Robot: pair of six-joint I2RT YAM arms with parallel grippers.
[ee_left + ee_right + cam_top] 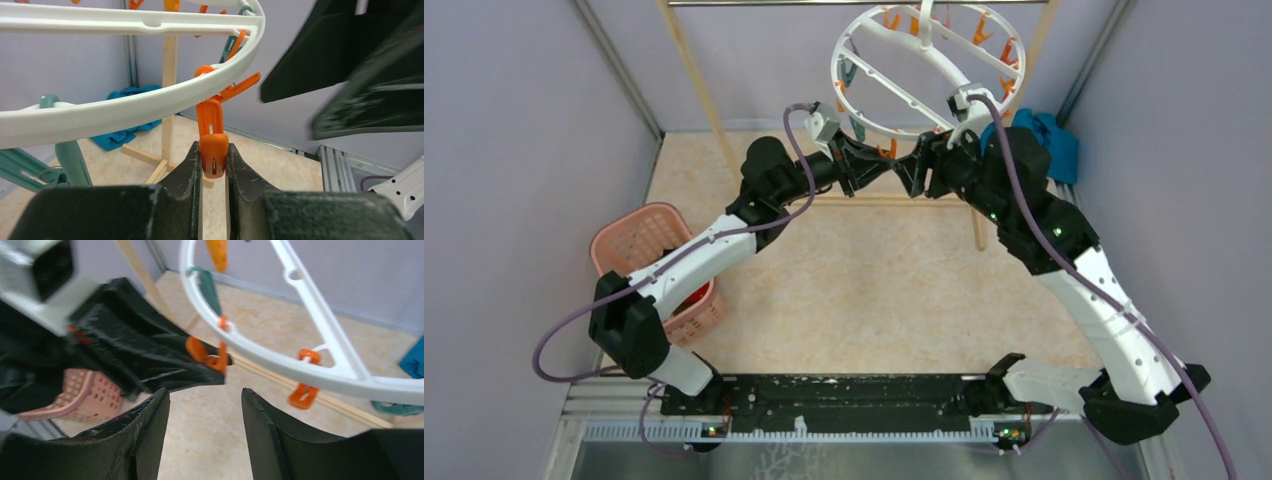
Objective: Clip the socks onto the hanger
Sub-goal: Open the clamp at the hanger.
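1 orange clip (pixel 211 120) hanging from the hanger (pixel 125 102) rim is pinched between the left gripper (pixel 214 161) fingers; the right gripper (pixel 205 412), just below the hanger, has its fingers apart.

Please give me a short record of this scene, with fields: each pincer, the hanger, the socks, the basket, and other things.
left pincer: shut on an orange clip that hangs from the hanger's ring
right pincer: open, empty, facing the left one at the ring's near edge
hanger: white ring with cross bars, orange and teal clips
socks: none in either pincer
basket: pink, at the left; a red item inside, mostly hidden by the arm
cloth: teal-blue, far right corner
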